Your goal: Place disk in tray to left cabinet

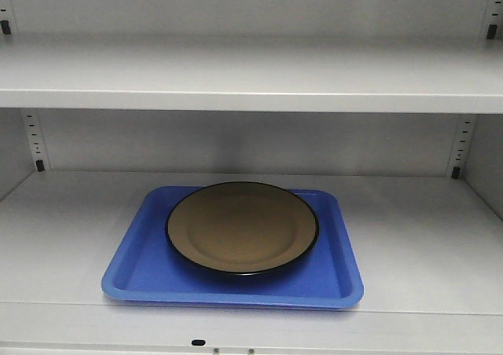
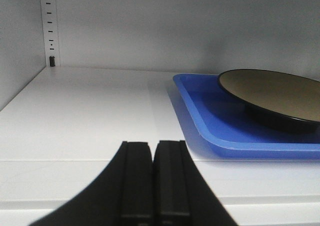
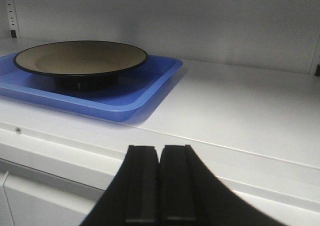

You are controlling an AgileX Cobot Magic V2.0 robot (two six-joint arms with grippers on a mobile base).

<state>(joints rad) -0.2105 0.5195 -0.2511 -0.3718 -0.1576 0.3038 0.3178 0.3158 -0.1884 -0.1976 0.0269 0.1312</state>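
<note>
Disk (image 1: pixel 242 226) sits in tray (image 1: pixel 233 280) on left cabinet (image 1: pixel 409 237) shelf, glossy, prob slippery & breakable, grab tray rims; left gripper (image 2: pixel 152 151) & right gripper (image 3: pixel 159 156) jaws both closed, empty.

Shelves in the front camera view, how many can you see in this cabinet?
2. A lower shelf holds the blue tray with the disk; an upper shelf sits above it. Others may lie outside the frame.

No readable text anywhere (no labels, brands or numbers)
</note>
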